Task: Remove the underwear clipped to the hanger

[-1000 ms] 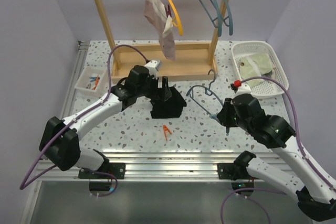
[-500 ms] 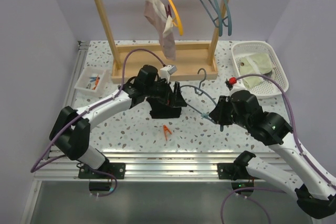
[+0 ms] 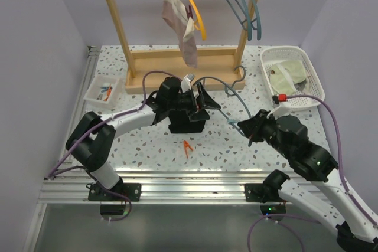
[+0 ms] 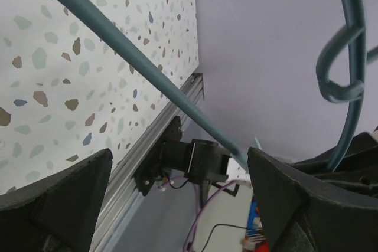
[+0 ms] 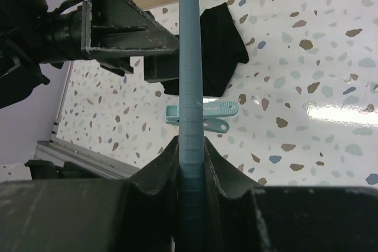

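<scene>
One teal hanger [image 5: 190, 57] near black underwear [image 5: 221, 45]

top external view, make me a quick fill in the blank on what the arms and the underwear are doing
1. The right gripper is shut on the teal ____.
2. The left gripper has its jaws ____.
3. The black underwear lies on the ____.
4. The pink underwear hangs from the ____ hanger on the wooden rack.

Missing words: hanger; open; table; yellow
</scene>
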`<state>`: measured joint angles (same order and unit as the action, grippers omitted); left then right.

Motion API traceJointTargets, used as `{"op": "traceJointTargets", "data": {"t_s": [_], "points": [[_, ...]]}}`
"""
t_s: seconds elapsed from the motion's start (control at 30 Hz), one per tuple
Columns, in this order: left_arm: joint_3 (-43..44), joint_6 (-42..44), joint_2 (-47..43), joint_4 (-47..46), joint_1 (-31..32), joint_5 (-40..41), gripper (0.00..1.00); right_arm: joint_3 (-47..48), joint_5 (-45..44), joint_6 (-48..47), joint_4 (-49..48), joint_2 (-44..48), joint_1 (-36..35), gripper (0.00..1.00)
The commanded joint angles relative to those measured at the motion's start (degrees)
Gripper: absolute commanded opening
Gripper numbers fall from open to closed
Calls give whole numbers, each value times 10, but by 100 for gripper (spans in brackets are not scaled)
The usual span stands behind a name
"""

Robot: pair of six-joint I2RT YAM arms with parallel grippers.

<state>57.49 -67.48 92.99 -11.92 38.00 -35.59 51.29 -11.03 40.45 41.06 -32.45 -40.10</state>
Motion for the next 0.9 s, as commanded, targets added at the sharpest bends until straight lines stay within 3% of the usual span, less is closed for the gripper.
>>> {"op": "traceJointTargets", "data": {"t_s": [0.0,0.27,0.37,0.47,0.5,0.57,0.67,0.7,0.73,0.77,0.83,0.87], "points": [[16,-128,28,-84,1,10,100,-25,-12,17,-81,6,0,0],[86,-157,84,-70,18,20,99,-33,-29,-5,-85,2,0,0],[54,-175,87,-111,21,8,75,-28,-30,-24,-81,-6,-1,0],[10,-219,94,-215,22,-11,37,-29,-33,-36,-74,-9,-1,0],[6,-222,96,-236,21,-17,20,-27,-36,-40,-70,-10,-1,0],[-1,-220,98,-245,22,-22,3,-23,-44,-45,-59,-11,-1,0],[-12,-216,93,-264,21,-25,0,-16,-52,-56,-45,-11,0,0],[-14,-215,93,-270,21,-27,0,-15,-54,-56,-42,-12,-1,6],[-19,-216,94,-277,21,-29,0,-9,-56,-56,-40,-11,-1,19],[-21,-217,94,-284,21,-29,0,-7,-58,-55,-33,-10,0,43],[-32,-221,94,-302,19,-30,0,-1,-75,-43,-27,-3,-1,67],[-35,-220,95,-312,15,-31,0,1,-82,-35,-24,0,0,88]]}}
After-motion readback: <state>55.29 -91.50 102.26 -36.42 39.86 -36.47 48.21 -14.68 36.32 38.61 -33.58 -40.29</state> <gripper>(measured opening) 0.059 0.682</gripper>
